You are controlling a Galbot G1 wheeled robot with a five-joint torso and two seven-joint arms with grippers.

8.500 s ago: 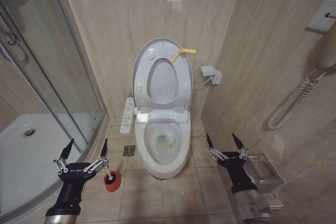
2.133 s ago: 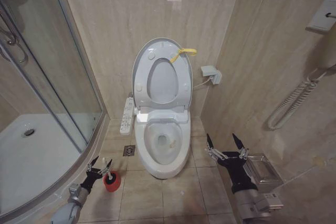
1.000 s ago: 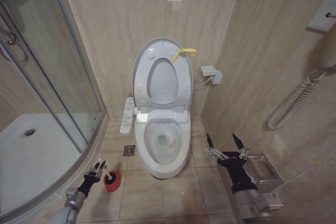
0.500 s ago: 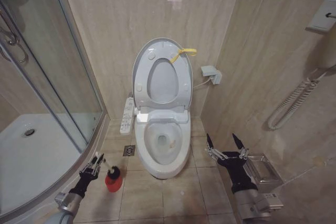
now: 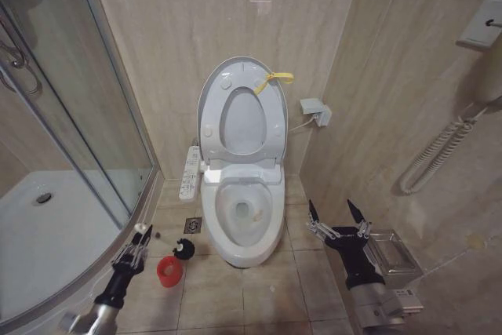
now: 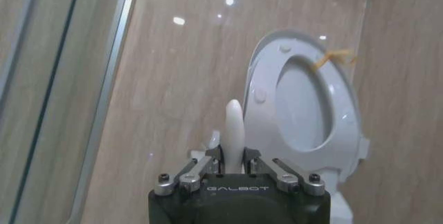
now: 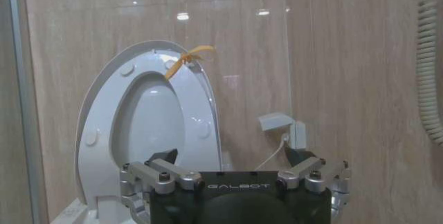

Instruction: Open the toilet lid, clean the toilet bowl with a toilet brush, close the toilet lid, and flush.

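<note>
Carrying the brush across is your step now, so work from the big target down. Ahead and to the right of your left claw (image 5: 133, 250) stands the white ceramic oval toilet bowl (image 5: 241, 213), uncovered; behind it the large white glossy plastic lid with the yellow ribbon (image 5: 239, 107) leans upright against the beige tiled wall, so the opening part is done. Your right claw (image 5: 339, 221) hangs on the far side of the bowl, fingers spread, holding nothing; leave it parked there.

The left claw is clenched on the thin white stick handle of the toilet brush (image 5: 161, 241). In the left wrist view the handle's tip rises between the pinched fingers (image 6: 235, 130). The dark bristle head sits just right of the claw, above and clear of the small red round holder cup (image 5: 169, 271) on the floor below it.

Keep the grip firm, since the handle is thin and will likely pivot. Lift the head above the rim before swinging right, then lower it inside.
</note>
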